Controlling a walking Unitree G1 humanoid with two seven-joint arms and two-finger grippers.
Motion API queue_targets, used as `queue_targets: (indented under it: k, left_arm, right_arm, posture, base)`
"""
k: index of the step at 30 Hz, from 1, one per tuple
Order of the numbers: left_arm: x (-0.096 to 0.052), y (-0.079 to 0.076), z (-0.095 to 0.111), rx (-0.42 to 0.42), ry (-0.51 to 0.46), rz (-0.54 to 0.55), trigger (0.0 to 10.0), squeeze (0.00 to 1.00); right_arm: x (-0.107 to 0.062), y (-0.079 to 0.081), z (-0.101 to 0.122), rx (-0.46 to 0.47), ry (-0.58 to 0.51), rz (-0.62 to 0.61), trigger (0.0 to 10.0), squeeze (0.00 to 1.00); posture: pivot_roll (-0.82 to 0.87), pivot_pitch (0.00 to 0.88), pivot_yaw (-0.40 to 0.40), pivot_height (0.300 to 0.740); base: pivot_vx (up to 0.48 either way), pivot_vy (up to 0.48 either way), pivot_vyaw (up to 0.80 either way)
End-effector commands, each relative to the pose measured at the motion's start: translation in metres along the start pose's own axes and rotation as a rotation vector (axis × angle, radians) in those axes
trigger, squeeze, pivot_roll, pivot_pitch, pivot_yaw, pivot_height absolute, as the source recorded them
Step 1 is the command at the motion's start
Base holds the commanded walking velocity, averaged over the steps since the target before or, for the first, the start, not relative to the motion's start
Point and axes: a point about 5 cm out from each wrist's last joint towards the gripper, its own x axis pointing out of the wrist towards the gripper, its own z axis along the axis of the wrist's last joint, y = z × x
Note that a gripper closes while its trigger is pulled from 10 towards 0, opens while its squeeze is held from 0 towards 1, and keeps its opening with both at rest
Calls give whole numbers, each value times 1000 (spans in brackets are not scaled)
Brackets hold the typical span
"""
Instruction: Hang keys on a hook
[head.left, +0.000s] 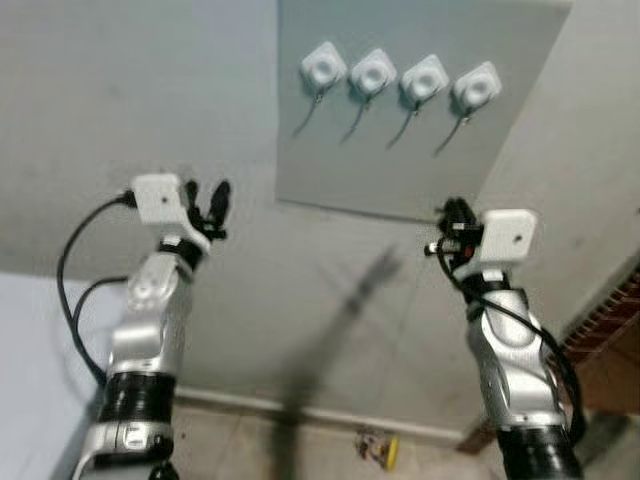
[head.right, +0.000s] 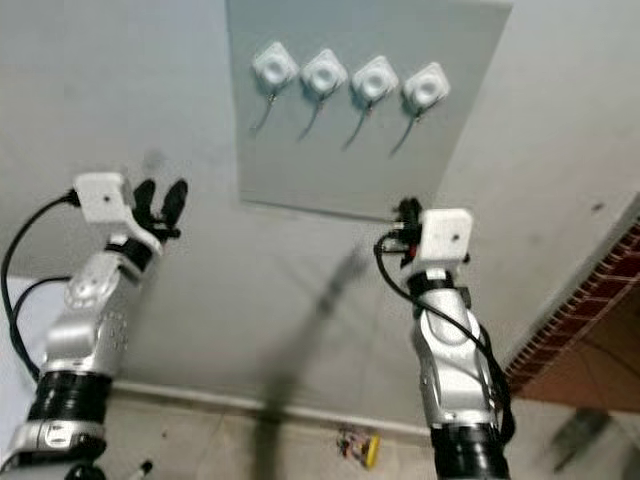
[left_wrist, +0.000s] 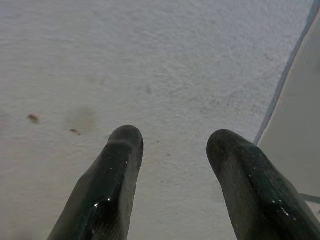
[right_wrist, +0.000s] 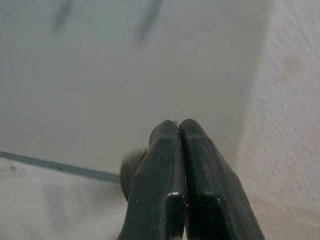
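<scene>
Something with a yellow part lies on the floor (head.left: 300, 445) at the wall's foot, below the grey board (head.left: 400, 150). Left gripper (head.left: 205, 205) is raised left of the board, jaws apart; right gripper (head.left: 452, 228) sits by its lower right corner, jaws pressed together, holding the keys. Four white hooks (head.left: 400, 78) line the board's top.

We see four white hooks (head.left: 398, 77) on a grey board (head.left: 400, 160), and red brick (head.left: 610, 320) at four o'clock.

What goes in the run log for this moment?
left claw: open, raised by wall | right claw: shut, below board | hooks: four, bare | keys: in right claw
</scene>
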Motion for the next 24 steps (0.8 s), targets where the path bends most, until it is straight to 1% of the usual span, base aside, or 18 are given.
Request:
queue_targets:
  k: [1, 2, 3, 5, 6, 7, 8, 9, 10, 11, 12, 13, 16, 17, 20, 22, 24]
  left_arm:
    - [2, -11, 6, 37, -7, -36, 10000, 0]
    - [2, -18, 9, 82, -14, -77, 10000, 0]
    - [2, -21, 10, 92, -17, -93, 10000, 0]
    - [0, -32, 14, 121, -39, -177, 10000, 0]
    - [-1, -41, 17, 146, -42, -240, 10000, 0]
    - [-1, -41, 17, 146, -42, -240, 10000, 0]
    - [-2, -52, 19, 162, -49, -306, 10000, 0]
    - [-2, -59, 21, 168, -58, -343, 10000, 0]
    - [-2, -59, 21, 168, -58, -343, 10000, 0]
    - [-3, -65, 22, 172, -61, -372, 10000, 0]
    - [-3, -67, 22, 175, -61, -384, 10000, 0]
    - [-3, -71, 23, 166, -59, -412, 10000, 0]
    - [-2, -75, 24, 162, -62, -441, 10000, 0]
    - [-2, -77, 25, 173, -63, -456, 10000, 0]
    - [-1, -79, 27, 167, -65, -475, 10000, 0]
    - [0, -81, 33, 163, -84, -493, 10000, 0]
    - [0, -81, 34, 164, -84, -493, 10000, 0]
  right_arm:
    - [0, -3, 2, -9, 10, -23, 10000, 0]
    - [0, -2, 1, -17, 24, -11, 10000, 0]
    - [0, -1, 1, -31, 20, -5, 10000, 0]
    - [-1, 1, 2, -69, 8, 9, 10000, 0]
    - [-2, 3, 2, -48, 25, 44, 10000, 0]
    - [-2, 3, 2, -48, 25, 44, 10000, 0]
    - [-3, 11, 6, 3, 10, 154, 10000, 0]
    - [-4, 17, 11, 21, -21, 226, 10000, 0]
    - [-4, 17, 11, 21, -21, 226, 10000, 0]
    - [-2, 20, 16, 24, -39, 261, 10000, 0]
    - [-1, 22, 17, 29, -42, 275, 10000, 0]
    - [2, 26, 22, 50, -56, 313, 10000, 0]
    - [6, 30, 27, 73, -73, 347, 10000, 0]
    - [9, 34, 31, 93, -86, 376, 10000, 0]
    - [15, 39, 37, 103, -104, 404, 10000, 0]
    - [25, 51, 48, 136, -127, 493, 10000, 0]
    - [26, 53, 49, 147, -129, 512, 10000, 0]
  posture:
    - [-86, 7, -42, 740]
    - [-86, 7, -42, 740]
    - [-86, 7, -42, 740]
    - [-87, 11, -40, 740]
    - [-86, 9, -41, 740]
    - [-86, 9, -41, 740]
    - [-86, 10, -41, 740]
    - [-86, 11, -40, 740]
    - [-86, 11, -40, 740]
    - [-86, 11, -40, 740]
    - [-91, 11, -35, 740]
    - [-92, 11, -32, 740]
    - [-93, 12, -30, 740]
    - [-95, 13, -28, 740]
    - [-93, 14, -28, 740]
    - [-95, 17, -26, 740]
    - [-95, 17, -26, 740]
  base:
    - [0, 0, 0]
    - [0, 0, 0]
    - [0, 0, 0]
    - [0, 0, 0]
    - [0, 0, 0]
    - [0, 0, 0]
    - [0, 0, 0]
    - [0, 0, 0]
    - [0, 0, 0]
    - [0, 0, 0]
    - [0, 0, 0]
    - [0, 0, 0]
    - [0, 0, 0]
    - [0, 0, 0]
    - [0, 0, 0]
    - [0, 0, 0]
    - [0, 0, 0]
